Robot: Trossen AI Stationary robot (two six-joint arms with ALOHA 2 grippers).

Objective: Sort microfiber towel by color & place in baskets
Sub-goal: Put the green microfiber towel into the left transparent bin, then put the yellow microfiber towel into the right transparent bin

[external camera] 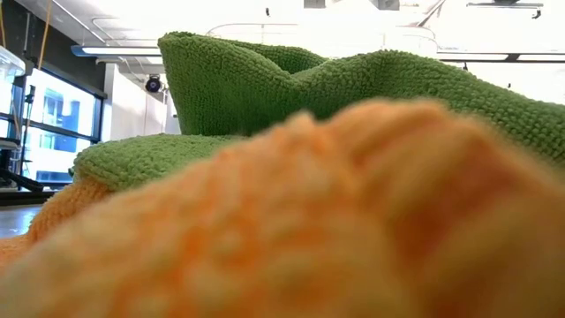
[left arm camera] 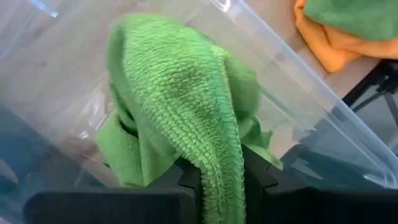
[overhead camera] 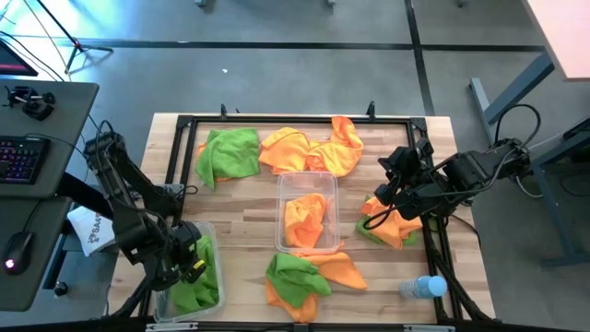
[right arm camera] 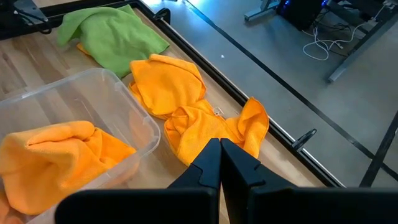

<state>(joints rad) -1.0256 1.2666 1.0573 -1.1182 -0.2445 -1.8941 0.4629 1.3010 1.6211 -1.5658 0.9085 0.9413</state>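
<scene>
We see looped, nubby cloth on the green towel (left arm camera: 186, 106) and orange towel (right arm camera: 168, 84), matt and rough. The baskets are clear glossy plastic: the middle basket (overhead camera: 284, 184) and the left basket (left arm camera: 292, 93), smooth-walled with glare streaks. The tabletop (overhead camera: 249, 221) is pale wood planks, satin finish, edged by a black matt metal frame (overhead camera: 277, 119). The left gripper (left arm camera: 221, 183) looks like matt black plastic.

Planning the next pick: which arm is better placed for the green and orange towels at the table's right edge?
The right: its end effector, shut and empty, hovers beside that pile. The left end effector holds a green towel over its basket.
</scene>
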